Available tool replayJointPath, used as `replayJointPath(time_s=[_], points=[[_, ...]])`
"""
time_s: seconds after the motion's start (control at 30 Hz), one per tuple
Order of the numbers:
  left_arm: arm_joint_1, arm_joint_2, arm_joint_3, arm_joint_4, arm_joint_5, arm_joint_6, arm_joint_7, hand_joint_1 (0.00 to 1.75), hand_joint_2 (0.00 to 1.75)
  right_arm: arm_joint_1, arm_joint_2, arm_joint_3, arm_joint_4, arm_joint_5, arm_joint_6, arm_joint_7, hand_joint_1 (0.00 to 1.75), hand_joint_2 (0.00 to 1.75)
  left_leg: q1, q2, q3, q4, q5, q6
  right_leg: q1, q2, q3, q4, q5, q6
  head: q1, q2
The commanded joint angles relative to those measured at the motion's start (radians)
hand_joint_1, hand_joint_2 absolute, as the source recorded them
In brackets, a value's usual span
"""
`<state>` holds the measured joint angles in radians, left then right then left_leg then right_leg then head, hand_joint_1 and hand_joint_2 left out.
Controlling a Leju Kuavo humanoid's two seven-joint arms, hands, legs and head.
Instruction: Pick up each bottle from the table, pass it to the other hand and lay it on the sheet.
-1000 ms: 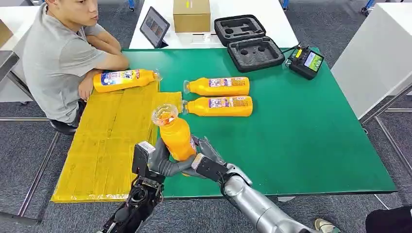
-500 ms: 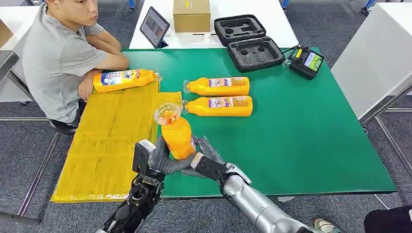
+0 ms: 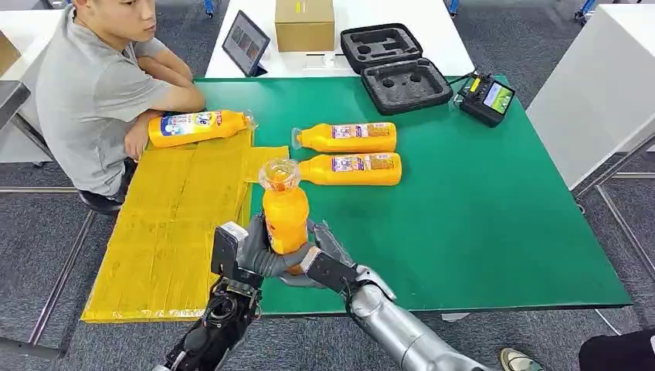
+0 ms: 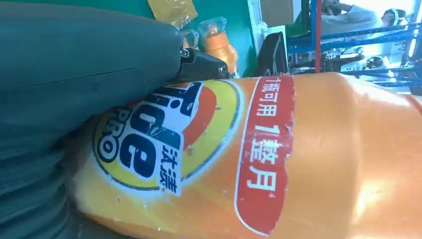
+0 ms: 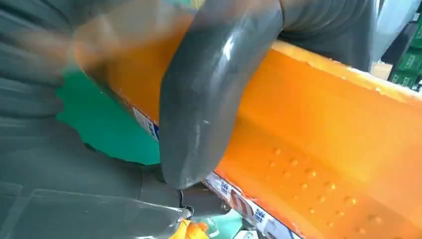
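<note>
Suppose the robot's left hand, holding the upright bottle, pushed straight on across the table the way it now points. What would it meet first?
Probably the right hand, which grips the same held bottle from the opposite side; the left hand points at it, though depth is unclear.

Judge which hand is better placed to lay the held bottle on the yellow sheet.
Left, probably. Both the left hand and right hand grip the upright orange detergent bottle mid-handover, but the yellow sheet lies on the robot's left, right beside the left hand; the right would have to reach across.
</note>
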<state>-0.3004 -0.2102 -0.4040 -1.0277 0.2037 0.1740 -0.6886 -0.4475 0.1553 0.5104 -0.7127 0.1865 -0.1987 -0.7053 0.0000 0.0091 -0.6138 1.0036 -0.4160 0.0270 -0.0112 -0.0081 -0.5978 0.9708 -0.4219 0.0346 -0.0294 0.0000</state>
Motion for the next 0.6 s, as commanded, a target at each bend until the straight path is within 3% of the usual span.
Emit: replayJointPath(time_s=[0.03, 0.6], points=[[-0.073, -0.001, 0.065, -0.012, -0.007, 0.018, -0.01, 1.75, 1.75, 0.105, -0.036, 0.001, -0.129, -0.012, -0.003, 0.007, 0.0, 1.75, 0.001, -0.004, 0.002, 0.0, -0.001, -0.001, 0.001, -0.003, 0.003, 0.0, -0.002, -0.001, 0.0, 0.0], [-0.099, -0.007, 0.106, 0.008, 0.011, 0.024, -0.01, 1.75, 1.75, 0.147, -0.068, -0.036, -0.206, 0.007, -0.054, 0.007, 0.0, 1.75, 0.001, -0.004, 0.002, 0.0, -0.001, -0.001, 0.001, -0.003, 0.004, 0.0, -0.002, -0.001, 0.0, 0.0]])
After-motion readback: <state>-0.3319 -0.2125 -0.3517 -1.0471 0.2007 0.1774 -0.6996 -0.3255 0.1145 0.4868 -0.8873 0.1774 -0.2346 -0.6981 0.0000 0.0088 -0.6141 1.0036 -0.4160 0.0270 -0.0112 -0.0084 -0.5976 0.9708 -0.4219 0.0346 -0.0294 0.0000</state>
